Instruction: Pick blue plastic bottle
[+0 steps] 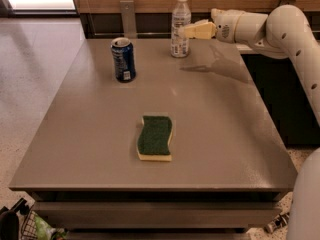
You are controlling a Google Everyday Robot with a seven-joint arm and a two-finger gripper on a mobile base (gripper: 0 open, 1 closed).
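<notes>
The blue plastic bottle [180, 29] is slim and clear, with a white cap and a pale label. It stands upright at the far edge of the grey table [220, 134]. My gripper [186, 31] reaches in from the right at the height of the bottle's middle. Its cream tip is right at the bottle's right side. I cannot tell if it touches the bottle. The white arm [280, 29] runs off to the right.
A dark blue drink can [123, 59] stands left of the bottle, nearer to me. A green and yellow sponge [155, 137] lies mid-table. A wooden wall and a dark ledge run behind the table. A dark cabinet stands on the right.
</notes>
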